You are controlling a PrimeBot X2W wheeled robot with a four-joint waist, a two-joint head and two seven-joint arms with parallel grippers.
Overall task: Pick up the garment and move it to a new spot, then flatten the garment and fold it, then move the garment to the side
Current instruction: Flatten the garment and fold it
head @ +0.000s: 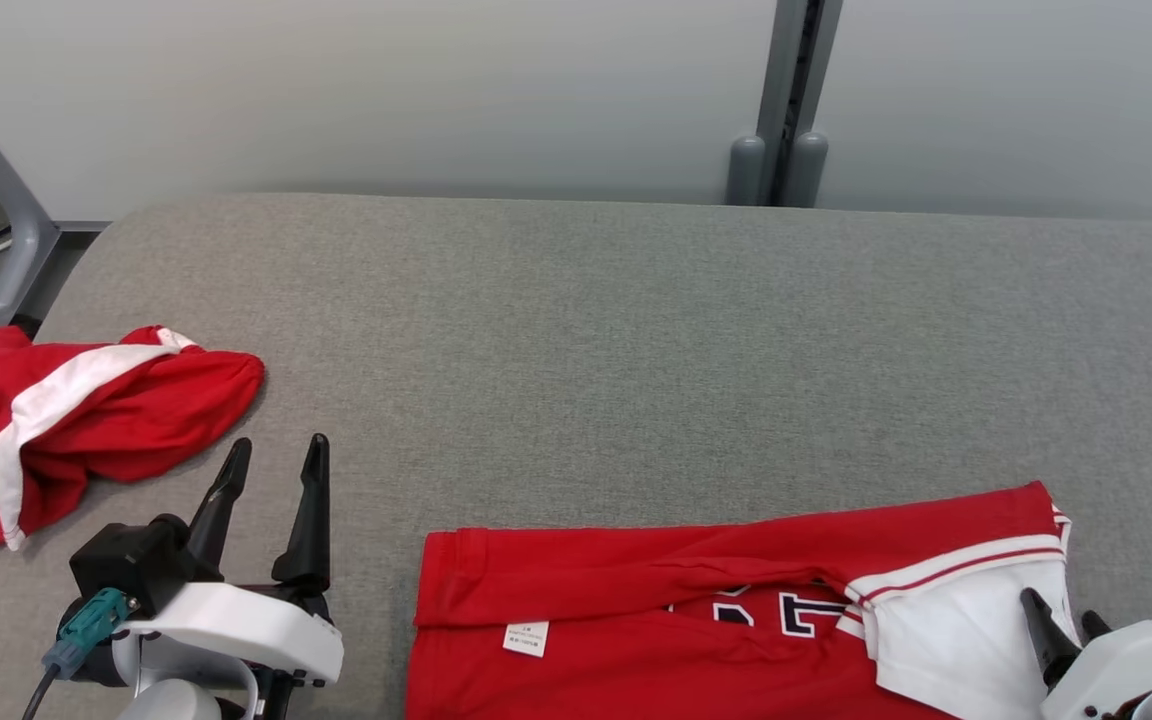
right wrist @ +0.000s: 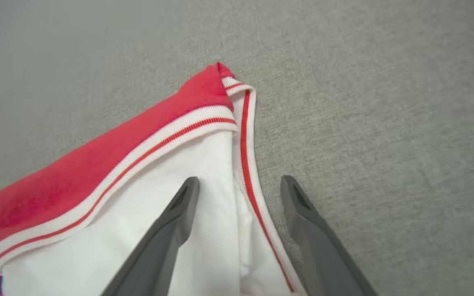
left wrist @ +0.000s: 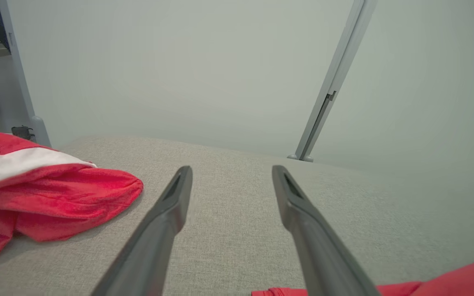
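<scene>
1. Red knit makes up most of the garment (head: 656,640), which lies spread flat along the bottom edge of the head view, from the centre to the lower right corner.
2. Its top edge is a long fold running slightly uphill to the right; below the fold, dark lettering (head: 766,608) with a white outline is partly covered.
3. A small white label (head: 525,638) sits near the garment's left end.
4. The right end is a white panel bordered by white ribbed trim with a thin red stripe; in the right wrist view this trim comes to a point at centre frame.
5. The garment rests on a grey fabric surface (head: 636,350) that takes up the middle of the head view.
6. The right gripper (head: 1061,608) is in the lower right corner with its fingers spread apart, holding nothing. In its own wrist view one finger is over the white panel and the other over bare grey fabric, the striped edge between them; whether they touch the cloth I cannot tell.
7. The left gripper (head: 278,445) is at the lower left, jaws wide apart and empty, over bare surface just left of the garment.
8. A second garment (head: 126,420), red with a white band, lies crumpled at the left edge, well apart from the first.
</scene>
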